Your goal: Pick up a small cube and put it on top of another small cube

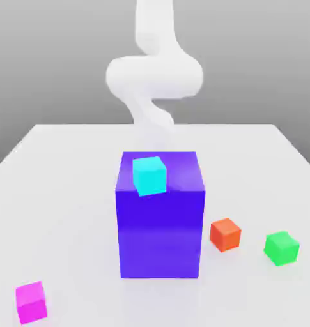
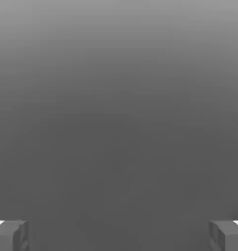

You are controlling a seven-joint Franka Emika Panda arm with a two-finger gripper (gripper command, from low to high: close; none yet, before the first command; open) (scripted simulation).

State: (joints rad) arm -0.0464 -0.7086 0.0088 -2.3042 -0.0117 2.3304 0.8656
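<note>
End effector: in the hand view, the two fingers of the end effector (image 2: 119, 235) stand spread wide apart, with nothing pinched between them; plain dark grey lies beyond.

Robot arm: a white arm (image 1: 154, 76) at the top centre of the exterior view, its lower part coming down behind the big block.

Desk: a pale, almost white desk (image 1: 74, 191) with a smooth surface, its far edge running straight across under a grey background.

Magenta cube: the small bright magenta cube (image 1: 31, 303) rests on the desk near the bottom corner at the exterior view's left, well apart from every other block. It is turned slightly, so that its top and two sides show.

Green cube: the small bright green cube (image 1: 282, 248) rests on the desk toward the exterior view's right, turned at an angle, with nothing on top of it.

Orange-red cube: a small orange-red cube (image 1: 225, 234) sits on the desk between the big block and the green cube, apart from both and nearer to the block.

Blue-purple block: a large, deep blue-purple block (image 1: 160, 233) stands upright near the middle, far bigger than the small cubes.

Cyan cube: a small cyan cube (image 1: 149, 175) appears against the top of the large block, overlapping its near upper edge; whether it touches the block, I cannot tell.
</note>
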